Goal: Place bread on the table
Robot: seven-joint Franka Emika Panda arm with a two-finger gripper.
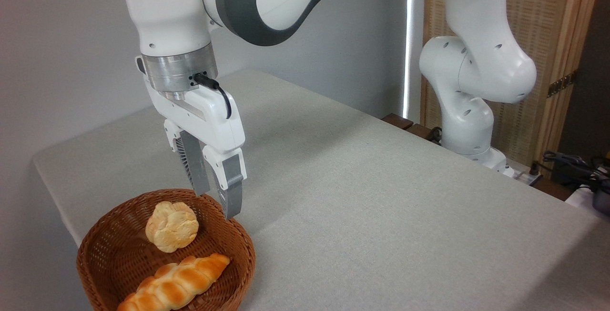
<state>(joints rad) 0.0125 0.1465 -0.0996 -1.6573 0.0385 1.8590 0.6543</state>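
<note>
Tool (217, 205) fully open, holding nothing, above basket (102, 249) rim beside bread (172, 226)

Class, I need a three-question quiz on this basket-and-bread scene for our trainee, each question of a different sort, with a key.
1. True or false: the round bun lies on the table.
2. Multiple choice: the gripper is A) shut on the bun, B) empty above the basket's back rim, C) resting on the table.
3. Fill in: the braided loaf lies in the ___.

Key
1. False: it lies in the basket.
2. B: its fingers hang apart, holding nothing.
3. Basket, nearer the camera than the bun.
</note>
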